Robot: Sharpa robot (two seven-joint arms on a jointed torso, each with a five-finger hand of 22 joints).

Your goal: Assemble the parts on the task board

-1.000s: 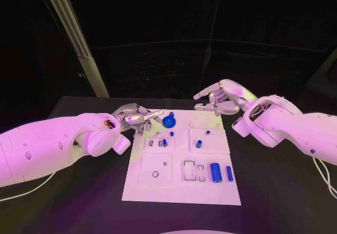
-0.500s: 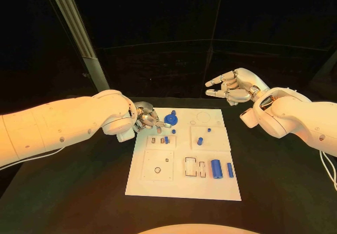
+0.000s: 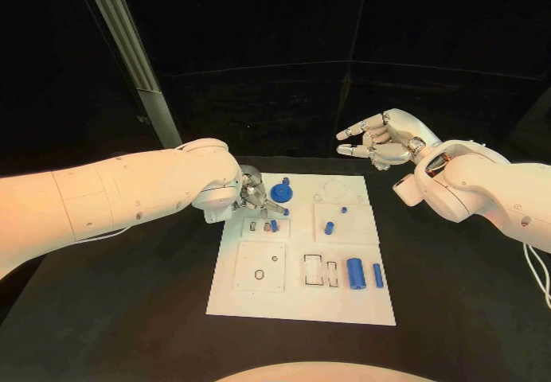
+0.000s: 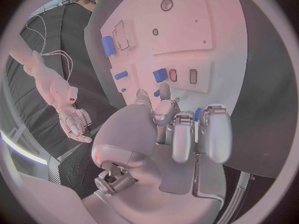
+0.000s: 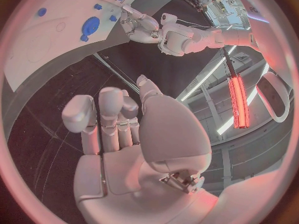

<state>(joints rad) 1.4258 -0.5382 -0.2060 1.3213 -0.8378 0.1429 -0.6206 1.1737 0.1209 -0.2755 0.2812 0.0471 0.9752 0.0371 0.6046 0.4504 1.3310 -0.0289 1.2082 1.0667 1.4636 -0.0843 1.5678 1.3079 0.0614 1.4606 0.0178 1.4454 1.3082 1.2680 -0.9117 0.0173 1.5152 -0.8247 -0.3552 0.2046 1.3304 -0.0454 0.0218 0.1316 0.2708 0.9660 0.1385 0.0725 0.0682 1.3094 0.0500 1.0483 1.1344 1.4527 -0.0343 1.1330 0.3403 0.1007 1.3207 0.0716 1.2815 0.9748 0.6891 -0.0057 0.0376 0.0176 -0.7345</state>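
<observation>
The white task board (image 3: 301, 306) lies mid-table. On it I see a round blue disc (image 3: 283, 192) at the far left, small blue pieces (image 3: 329, 228) in the middle and a blue cylinder (image 3: 355, 273) beside a thinner one (image 3: 377, 274) nearer me. My left hand (image 3: 259, 197) hovers over the board's far-left corner, right beside the disc. Its fingers (image 4: 216, 134) are half curled, the thumb is apart, and I see no part in its grip. My right hand (image 3: 381, 140) hangs in the air beyond the board's far-right corner, fingers partly curled and empty.
Black table (image 3: 459, 286) surrounds the board on all sides. A slanted metal post (image 3: 135, 64) stands behind the table at the far left. In the right wrist view the board (image 5: 37, 45), the disc (image 5: 90, 24) and my left hand (image 5: 142, 26) lie ahead of the palm.
My left hand has crept rightward along the board's far edge and now stands against the blue disc. The right hand stays raised, with little shift in the last half second.
</observation>
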